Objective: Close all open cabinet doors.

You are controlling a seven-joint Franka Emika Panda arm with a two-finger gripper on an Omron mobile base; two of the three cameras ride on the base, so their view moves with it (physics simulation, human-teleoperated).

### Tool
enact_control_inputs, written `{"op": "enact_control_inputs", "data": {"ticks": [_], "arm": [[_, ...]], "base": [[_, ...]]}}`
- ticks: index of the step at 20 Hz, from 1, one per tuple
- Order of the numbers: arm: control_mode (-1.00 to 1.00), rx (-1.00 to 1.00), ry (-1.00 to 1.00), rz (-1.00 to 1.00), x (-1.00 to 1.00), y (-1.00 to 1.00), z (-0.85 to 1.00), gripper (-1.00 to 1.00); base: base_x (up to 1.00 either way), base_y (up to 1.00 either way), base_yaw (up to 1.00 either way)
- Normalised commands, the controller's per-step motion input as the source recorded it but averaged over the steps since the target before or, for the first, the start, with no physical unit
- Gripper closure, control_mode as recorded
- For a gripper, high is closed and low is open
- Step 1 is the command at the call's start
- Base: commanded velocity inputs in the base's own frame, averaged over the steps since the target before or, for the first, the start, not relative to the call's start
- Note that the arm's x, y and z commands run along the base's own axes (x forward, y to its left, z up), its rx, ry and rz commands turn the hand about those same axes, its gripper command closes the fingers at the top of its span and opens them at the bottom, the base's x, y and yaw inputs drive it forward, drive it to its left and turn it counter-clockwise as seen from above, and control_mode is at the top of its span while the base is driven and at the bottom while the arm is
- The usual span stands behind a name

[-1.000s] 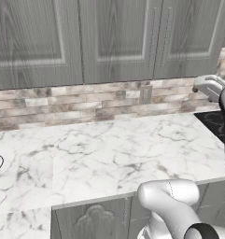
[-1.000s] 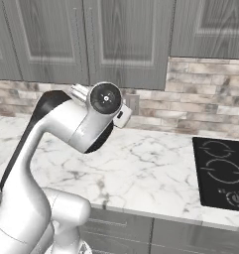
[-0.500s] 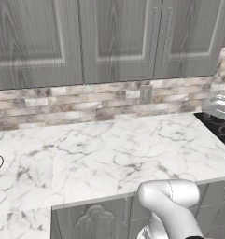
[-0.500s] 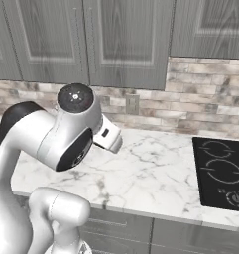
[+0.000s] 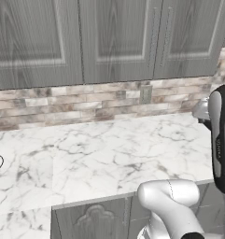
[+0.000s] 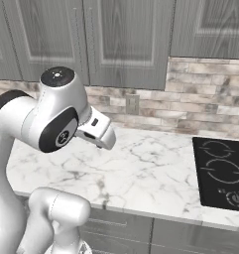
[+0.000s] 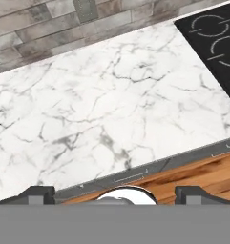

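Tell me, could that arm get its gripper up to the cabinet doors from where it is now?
Probably yes. The cabinet doors hang just above the counter, and nothing stands between them and the arm. But the gripper is open, pointing down at the counter, so it must first lift and turn upward.

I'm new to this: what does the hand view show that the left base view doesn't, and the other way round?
The hand view alone shows the black cooktop, the wooden floor below the counter edge, and the two dark fingers, set far apart. The left base view alone shows the cabinet doors, which look flush and shut, and the robot's white arm. Both share the white marble counter and the brick backsplash with its wall outlet.
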Motion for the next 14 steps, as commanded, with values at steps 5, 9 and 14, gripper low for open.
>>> {"op": "enact_control_inputs", "data": {"ticks": [5,9,14], "arm": [[-1.0,-0.03,-0.11,0.01,0.02,0.0,-0.02,-1.0],[-1.0,-0.14,-0.31,0.01,0.06,0.0,-0.09,-1.0],[-1.0,-0.04,-0.04,0.0,0.05,0.0,-0.02,-1.0]], "base": [[0.0,0.0,0.0],[0.0,0.0,0.0],[0.0,0.0,0.0]]}}
